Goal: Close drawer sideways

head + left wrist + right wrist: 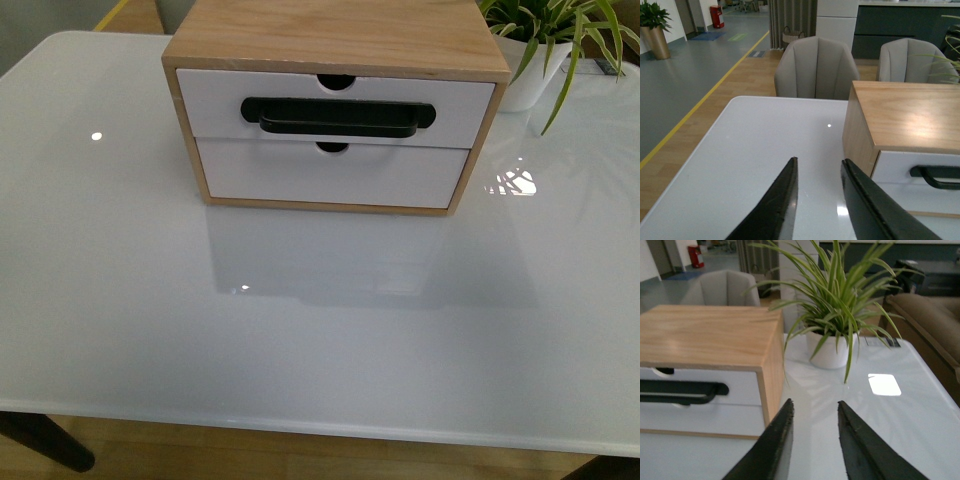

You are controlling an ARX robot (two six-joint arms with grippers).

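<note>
A wooden cabinet point(335, 35) stands at the back middle of the white table point(300, 340). Its upper drawer point(210, 105) has a white front, a wide black bar handle point(337, 115) and a half-round notch in its top edge. The front looks about level with the cabinet's front. Neither gripper shows in the front view. My left gripper point(819, 160) is open and empty over the table, left of the cabinet, with the drawer point(895, 167) beside it. My right gripper point(815, 402) is open and empty, right of the cabinet, near the drawer's end point(742, 382).
A plain white drawer point(330, 175) without a handle sits below the upper one. A potted spider plant point(530, 70) stands right of the cabinet and shows in the right wrist view point(832, 347). Grey chairs point(815, 67) stand beyond the table's far edge.
</note>
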